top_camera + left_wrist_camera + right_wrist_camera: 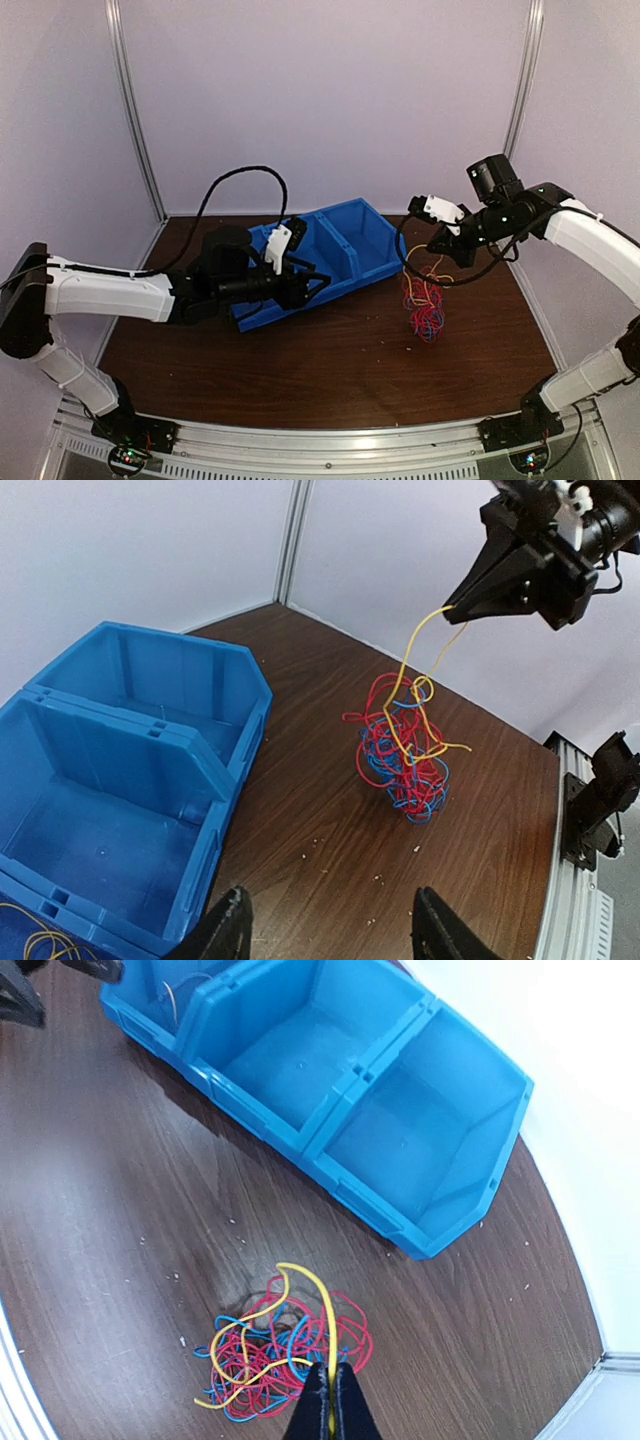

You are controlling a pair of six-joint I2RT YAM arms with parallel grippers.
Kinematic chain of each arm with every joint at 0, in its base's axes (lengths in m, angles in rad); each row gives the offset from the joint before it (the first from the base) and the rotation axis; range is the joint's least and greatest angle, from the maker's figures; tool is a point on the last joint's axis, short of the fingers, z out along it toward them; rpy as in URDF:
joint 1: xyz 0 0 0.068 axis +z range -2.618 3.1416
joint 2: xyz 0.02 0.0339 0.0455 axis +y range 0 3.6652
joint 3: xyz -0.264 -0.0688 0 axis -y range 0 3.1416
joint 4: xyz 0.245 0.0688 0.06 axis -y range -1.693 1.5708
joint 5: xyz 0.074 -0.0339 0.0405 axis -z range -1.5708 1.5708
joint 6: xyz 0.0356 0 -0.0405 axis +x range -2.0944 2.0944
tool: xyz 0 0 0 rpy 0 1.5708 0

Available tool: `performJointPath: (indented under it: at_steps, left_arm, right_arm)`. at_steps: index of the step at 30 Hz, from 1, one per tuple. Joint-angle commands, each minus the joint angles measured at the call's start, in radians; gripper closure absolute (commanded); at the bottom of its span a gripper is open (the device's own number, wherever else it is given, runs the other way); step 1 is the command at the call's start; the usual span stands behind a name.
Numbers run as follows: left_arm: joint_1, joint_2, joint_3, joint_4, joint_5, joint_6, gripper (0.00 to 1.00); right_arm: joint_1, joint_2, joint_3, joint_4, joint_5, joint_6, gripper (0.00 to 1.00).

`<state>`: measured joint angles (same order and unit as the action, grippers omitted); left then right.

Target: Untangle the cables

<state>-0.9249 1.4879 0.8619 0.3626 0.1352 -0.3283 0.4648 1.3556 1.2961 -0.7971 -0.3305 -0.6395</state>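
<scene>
Cables hang in one knotted clump of red, blue and yellow, right of the blue bin and over the brown counter. Whether the clump's bottom touches the wood or dangles just clear of it, I cannot tell.

Up top, the right pincer is clenched tight on a single yellow strand, and the right wrist view shows that strand running straight into the closed tips. That looks like the point of holding so high: pull one colour upward and let the weight of the rest drag it loose. For now the yellow loops back down through the red and blue, so the knot has not given way.

Over on the other side, the left pincer is released, fingers partly open with nothing between them. It is held high near the bin and faces the clump from well apart. My read is that it waits there to pin the bundle down or catch a freed wire.

One loose yellow wire lies in the bin's end compartment, and the two other compartments show bare blue floors. So the bin seems to be the sorting place, and most of the job is ahead.
</scene>
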Motion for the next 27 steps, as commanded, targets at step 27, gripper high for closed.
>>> performJointPath:
  at_steps: [27]
  left_arm:
    - [-0.12, 0.431, 0.193, 0.661, 0.202, 0.009, 0.48]
  right_arm:
    - [0.005, 0.012, -0.058, -0.065, -0.623, -0.015, 1.0]
